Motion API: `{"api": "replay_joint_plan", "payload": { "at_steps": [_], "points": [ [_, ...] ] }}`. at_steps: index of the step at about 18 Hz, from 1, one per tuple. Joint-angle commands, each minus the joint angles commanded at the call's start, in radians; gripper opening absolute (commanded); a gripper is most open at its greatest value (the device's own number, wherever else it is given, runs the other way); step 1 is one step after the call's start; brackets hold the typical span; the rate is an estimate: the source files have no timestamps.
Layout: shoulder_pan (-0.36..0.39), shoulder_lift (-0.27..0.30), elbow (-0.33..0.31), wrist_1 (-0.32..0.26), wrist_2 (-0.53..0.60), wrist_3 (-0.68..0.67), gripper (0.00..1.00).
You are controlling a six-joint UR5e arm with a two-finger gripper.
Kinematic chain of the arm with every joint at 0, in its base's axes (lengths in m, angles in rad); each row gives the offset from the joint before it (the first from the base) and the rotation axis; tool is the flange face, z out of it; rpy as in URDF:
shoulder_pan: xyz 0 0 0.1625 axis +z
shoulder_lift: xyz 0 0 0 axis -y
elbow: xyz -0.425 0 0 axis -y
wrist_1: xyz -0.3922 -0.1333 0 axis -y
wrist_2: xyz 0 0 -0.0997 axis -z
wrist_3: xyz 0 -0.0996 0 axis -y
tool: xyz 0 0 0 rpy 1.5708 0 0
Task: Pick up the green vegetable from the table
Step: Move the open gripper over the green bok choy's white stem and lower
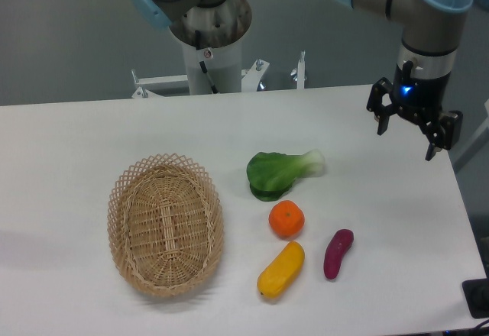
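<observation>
Currently, my gripper (407, 131) hangs open, fingers spread. The green vegetable (280, 172) lies apart from it on the table (76, 130): dark leaves, pale stem pointing toward my fingers.

You see the gripper (412, 133) hanging with its jaws spread over the table (69, 134), far right. The green vegetable (276, 172) lies mid-table, just beyond the orange (286, 219); the wicker basket (165, 224) sits left.

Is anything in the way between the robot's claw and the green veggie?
Nothing visible. The open gripper hangs right of the green vegetable, with only bare table between them. The orange sits nearer the camera, aside.
</observation>
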Motion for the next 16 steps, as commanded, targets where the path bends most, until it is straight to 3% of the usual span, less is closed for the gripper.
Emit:
{"api": "replay_joint_plan", "payload": {
  "at_steps": [5, 12, 16],
  "points": [
    [-0.005, 0.008, -0.057, 0.092, 0.003, -0.014, 1.00],
    [-0.008, 0.012, -0.090, 0.094, 0.003, -0.017, 1.00],
    [-0.023, 0.020, -0.156, 0.127, 0.005, -0.018, 1.00]
  ]
}}
